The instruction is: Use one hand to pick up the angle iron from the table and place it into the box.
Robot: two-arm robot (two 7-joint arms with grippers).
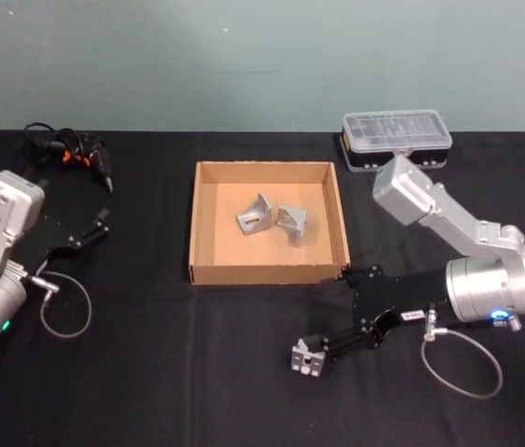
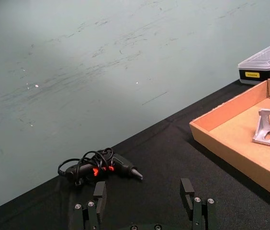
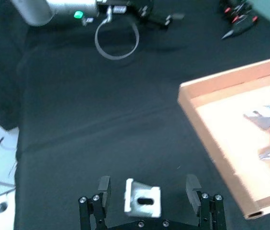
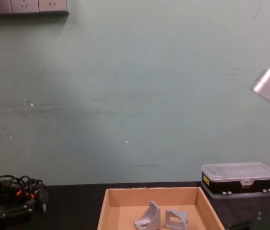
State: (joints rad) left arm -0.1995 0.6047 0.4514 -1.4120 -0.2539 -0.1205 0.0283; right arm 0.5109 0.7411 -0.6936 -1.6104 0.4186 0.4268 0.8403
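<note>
The right gripper (image 3: 148,182) gapes on its way to the angle iron (image 3: 143,202) on the table (image 1: 151,391), gripping nothing. The left gripper (image 2: 143,185) sits idle, fingers apart. The yellow label (image 2: 252,74) on the case (image 2: 265,56) is unreadable.

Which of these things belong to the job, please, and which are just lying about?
Job: angle iron on the table; right hand, open and nearing it; box, holding two irons.
Lying about: case; corded tool; left hand, parked at the table's left.
</note>
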